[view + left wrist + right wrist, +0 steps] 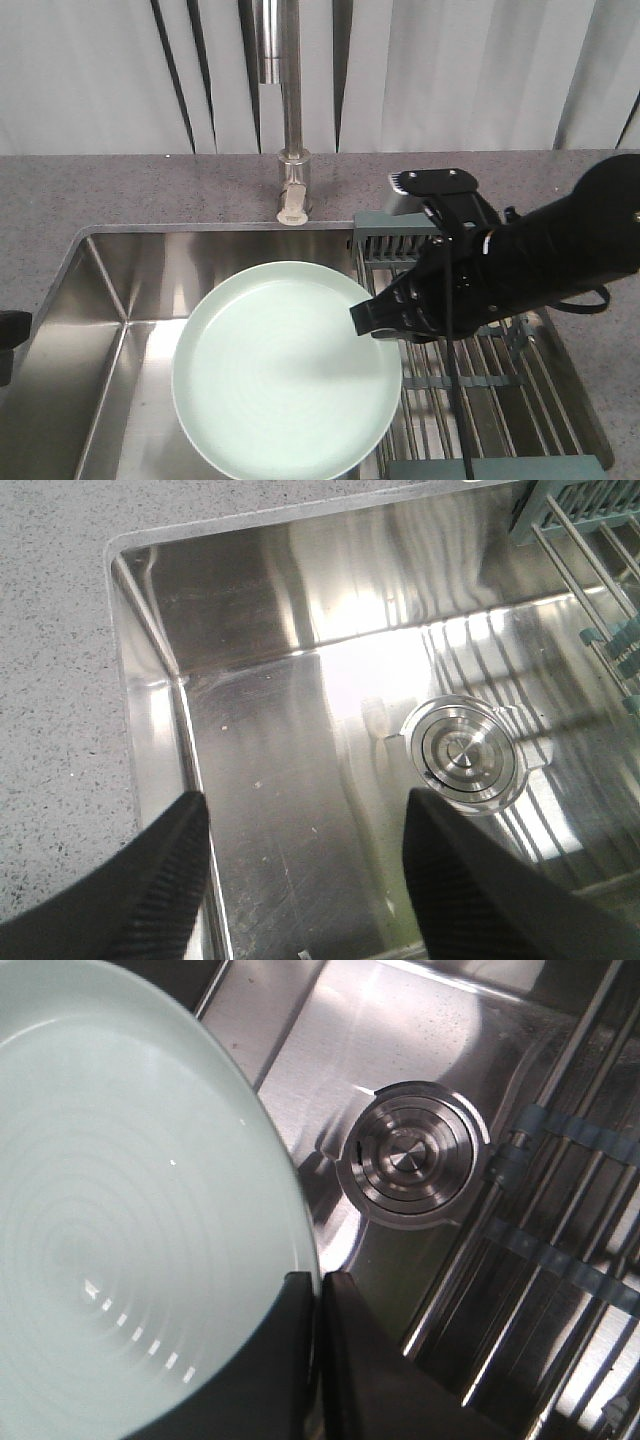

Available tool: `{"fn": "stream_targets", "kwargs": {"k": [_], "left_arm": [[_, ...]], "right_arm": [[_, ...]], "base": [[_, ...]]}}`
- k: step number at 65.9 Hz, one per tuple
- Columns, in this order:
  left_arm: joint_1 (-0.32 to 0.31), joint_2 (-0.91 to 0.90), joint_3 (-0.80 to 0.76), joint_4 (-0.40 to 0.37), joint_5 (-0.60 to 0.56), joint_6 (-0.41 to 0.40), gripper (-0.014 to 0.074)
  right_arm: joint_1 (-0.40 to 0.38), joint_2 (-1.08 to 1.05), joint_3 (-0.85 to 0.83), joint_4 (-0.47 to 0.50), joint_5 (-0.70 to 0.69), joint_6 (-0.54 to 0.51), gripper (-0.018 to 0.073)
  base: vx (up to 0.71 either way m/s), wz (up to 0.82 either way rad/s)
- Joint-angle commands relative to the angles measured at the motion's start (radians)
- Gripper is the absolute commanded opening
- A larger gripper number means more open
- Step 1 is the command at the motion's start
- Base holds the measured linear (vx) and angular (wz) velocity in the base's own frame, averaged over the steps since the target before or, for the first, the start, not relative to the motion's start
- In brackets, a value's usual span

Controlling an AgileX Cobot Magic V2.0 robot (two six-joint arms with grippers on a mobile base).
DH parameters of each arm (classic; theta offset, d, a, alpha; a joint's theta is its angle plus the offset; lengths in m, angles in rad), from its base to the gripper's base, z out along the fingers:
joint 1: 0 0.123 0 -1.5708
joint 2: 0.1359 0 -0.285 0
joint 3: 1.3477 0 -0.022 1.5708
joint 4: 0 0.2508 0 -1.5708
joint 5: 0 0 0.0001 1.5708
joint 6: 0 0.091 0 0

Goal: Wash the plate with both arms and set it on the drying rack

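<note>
The pale mint-green plate [285, 370] hangs level over the steel sink, held by its right rim. My right gripper [366, 318] is shut on that rim; in the right wrist view the gripper [318, 1290] pinches the plate [130, 1210] edge between its two black fingers. My left gripper [305, 810] is open and empty above the sink's left part; only a black bit of the left arm [10, 330] shows at the front view's left edge. The drying rack [480, 370] with its grey-green frame and wire bars lies on the sink's right side, under my right arm.
A steel tap [290, 120] stands behind the sink on the grey speckled counter [120, 190]. The round steel drain [463, 753] sits in the sink floor, also seen in the right wrist view [410, 1155]. Sink walls [100, 270] bound the left and back.
</note>
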Motion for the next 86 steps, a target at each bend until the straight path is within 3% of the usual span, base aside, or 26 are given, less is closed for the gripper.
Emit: {"fn": "stream_targets", "kwargs": {"k": [1, 8, 22, 49, 72, 86], "left_arm": [[-0.002, -0.006, -0.023, -0.004, -0.063, -0.007, 0.0408], [-0.002, -0.006, -0.023, -0.004, -0.063, -0.007, 0.0408], [-0.002, -0.006, -0.023, -0.004, -0.063, -0.007, 0.0408], [-0.002, -0.006, -0.023, -0.004, -0.063, -0.007, 0.0408], [-0.002, -0.006, -0.023, -0.004, -0.063, -0.007, 0.0408], [-0.002, -0.006, -0.023, -0.004, -0.063, -0.007, 0.0408]], "right_arm": [[0.043, 0.016, -0.083, 0.002, -0.045, 0.024, -0.0004], [0.079, 0.074, -0.162, -0.015, -0.04, 0.032, -0.0004], [0.075, 0.204, -0.311, -0.021, -0.005, 0.025, -0.0004], [-0.053, 0.346, -0.556, -0.013, 0.106, -0.022, -0.0004], [-0.185, 0.315, -0.548, -0.02, 0.178, -0.03, -0.0004], [-0.245, 0.2, -0.365, -0.013, 0.093, -0.052, -0.0004]], "base": [[0.0, 0.0], [0.0, 0.0], [0.0, 0.0], [0.0, 0.0], [0.0, 0.0], [0.0, 0.0]]}}
